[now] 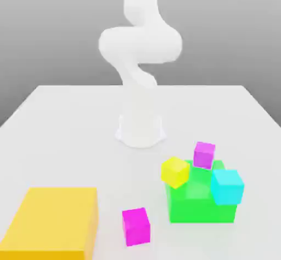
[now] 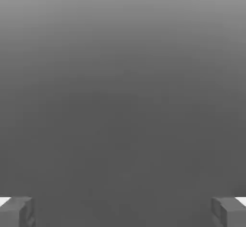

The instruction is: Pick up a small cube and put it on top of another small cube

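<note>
Table (image 1: 66, 121): matt white, smooth, untextured.
Arm (image 1: 140, 50): smooth white casing, plastic look, soft sheen.
Fingertips (image 2: 17, 211): matt grey, flat-faced, white edge at outer corners.
Hot-pink cube (image 1: 135, 226): smooth, uniform, matt, no markings.
Violet-magenta cube (image 1: 204, 154): same plain matt finish.
Yellow cube (image 1: 175, 171): smooth, matt.
Cyan cube (image 1: 227, 186): smooth, matt.
Green block (image 1: 202, 206): bright, smooth, plain faces.
Orange-yellow block (image 1: 52, 220), at 7 o'clock in exterior view: smooth, matt, unmarked.
</note>
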